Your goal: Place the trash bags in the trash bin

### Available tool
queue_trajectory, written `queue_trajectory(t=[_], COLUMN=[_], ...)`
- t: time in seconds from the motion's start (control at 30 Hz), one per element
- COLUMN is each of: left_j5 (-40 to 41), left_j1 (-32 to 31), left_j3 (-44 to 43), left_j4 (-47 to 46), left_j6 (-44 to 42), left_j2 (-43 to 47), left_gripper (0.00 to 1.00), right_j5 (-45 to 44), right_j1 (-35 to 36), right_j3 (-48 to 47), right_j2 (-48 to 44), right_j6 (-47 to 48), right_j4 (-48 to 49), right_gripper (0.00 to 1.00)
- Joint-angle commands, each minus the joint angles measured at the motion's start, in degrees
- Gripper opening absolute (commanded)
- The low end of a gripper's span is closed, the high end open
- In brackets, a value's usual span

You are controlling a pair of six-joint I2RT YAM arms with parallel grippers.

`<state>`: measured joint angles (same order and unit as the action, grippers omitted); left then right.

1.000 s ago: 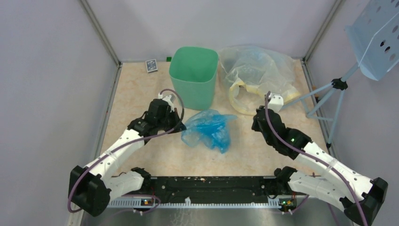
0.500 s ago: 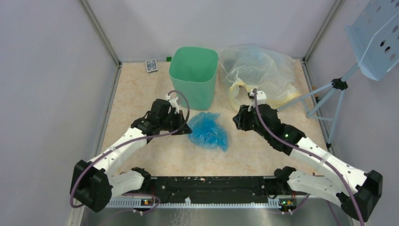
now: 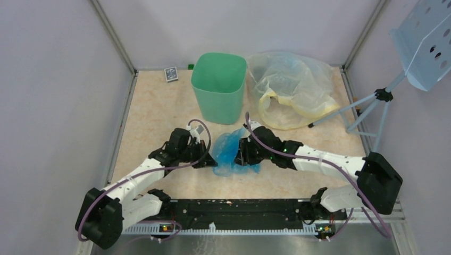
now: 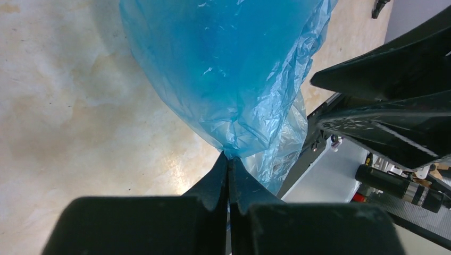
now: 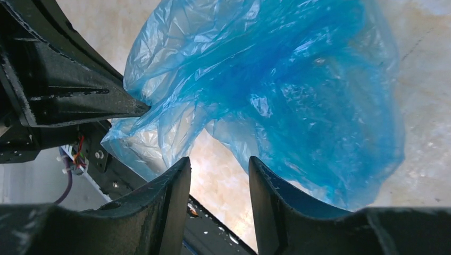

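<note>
The blue trash bag (image 3: 227,151) hangs bunched between my two grippers, in front of the mint-green trash bin (image 3: 218,103). My left gripper (image 3: 209,158) is shut on a pinch of the bag's edge (image 4: 230,151), and the film fans out from its tips (image 4: 228,157). Reaching in from the right, my right gripper (image 3: 242,154) is open. Its fingertips (image 5: 219,162) stand apart just under the bag (image 5: 298,90), and bare table shows between them. The bin stands upright, its mouth open.
A larger clear yellowish plastic bag (image 3: 290,87) lies right of the bin. A small card box (image 3: 170,74) sits at the back left. A pale-blue perforated panel (image 3: 425,42) on a tripod (image 3: 367,114) stands at the right. The black base rail (image 3: 239,207) runs along the near edge.
My right arm has swung left from the table's right side to the bag, and its jaws have opened. The left gripper kept its grip while the bag gathered into a tighter bunch.
</note>
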<state>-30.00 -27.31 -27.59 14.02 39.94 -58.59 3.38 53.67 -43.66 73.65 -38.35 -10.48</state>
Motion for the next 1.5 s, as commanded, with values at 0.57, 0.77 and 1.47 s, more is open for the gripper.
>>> queue_trajectory(t=[0.57, 0.77, 1.47], left_j5=[0.49, 4.74, 9.00], left_j1=[-0.14, -0.18, -0.25], left_j3=[5.44, 9.14, -1.34], left_j4=[-5.20, -6.01, 6.51], left_j6=[2.48, 6.36, -4.87], left_j2=[2.58, 3.13, 10.25], left_gripper=[0.00, 0.00, 0.56], right_j5=[5.05, -6.23, -2.35], right_j1=[2.96, 2.94, 3.53], right_j3=[-4.09, -0.98, 5.13], right_j2=[9.78, -1.70, -10.84], right_j6=[-4.06, -2.98, -3.77], right_j4=[9.99, -0.60, -0.39], right_gripper=[0.08, 0.00, 0.38])
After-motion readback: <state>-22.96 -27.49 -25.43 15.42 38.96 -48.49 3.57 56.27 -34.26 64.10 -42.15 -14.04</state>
